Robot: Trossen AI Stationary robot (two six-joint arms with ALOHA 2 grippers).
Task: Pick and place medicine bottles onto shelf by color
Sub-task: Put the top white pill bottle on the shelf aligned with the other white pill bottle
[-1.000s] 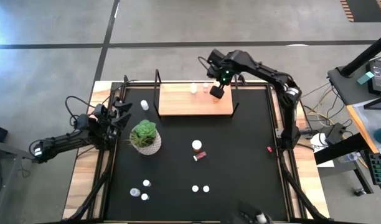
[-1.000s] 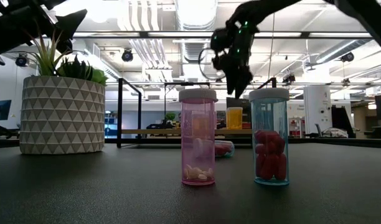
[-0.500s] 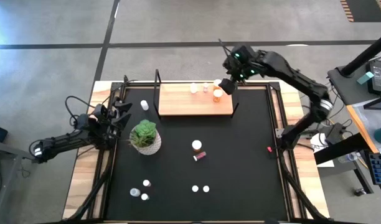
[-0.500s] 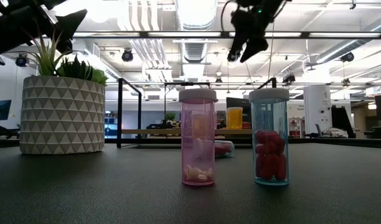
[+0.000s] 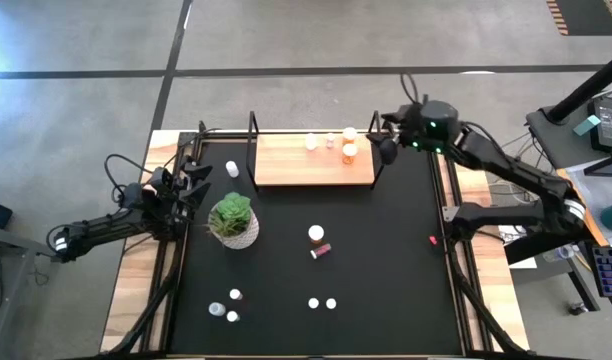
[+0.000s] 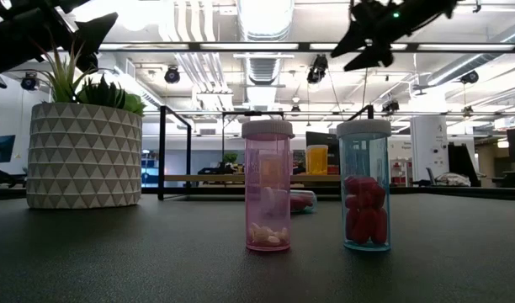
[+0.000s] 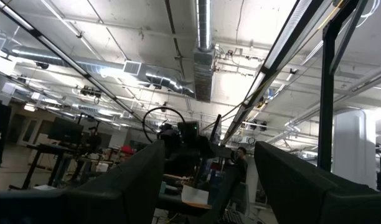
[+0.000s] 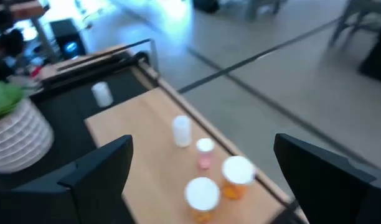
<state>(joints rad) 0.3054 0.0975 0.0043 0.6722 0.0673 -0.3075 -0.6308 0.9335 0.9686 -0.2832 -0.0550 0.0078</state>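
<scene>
The light-wood shelf (image 5: 286,165) stands at the table's far edge. On its right part stand a white bottle (image 5: 311,142), a pink bottle (image 5: 331,141) and two orange bottles (image 5: 350,133) (image 5: 350,151). They also show in the right wrist view: white (image 8: 182,132), pink (image 8: 205,154), orange (image 8: 238,175) (image 8: 202,196). My right gripper (image 5: 386,150) is open and empty. It is in the air just past the shelf's right end (image 8: 209,186). My left gripper (image 5: 193,186) is open and empty at the table's left edge, beside the plant (image 5: 233,220).
Loose bottles stand on the black table: a white one (image 5: 232,169) left of the shelf, two at mid-table (image 5: 316,233) (image 5: 321,250), two near the front (image 5: 313,302) (image 5: 331,302), and three at the front left (image 5: 226,307). Black upright frames (image 5: 254,135) stand at the shelf's ends.
My right gripper has risen from over the shelf's right part and gone toward the table's right edge. It is now past the shelf's end. An orange bottle stands on the shelf where the gripper was. The left arm has kept still.
</scene>
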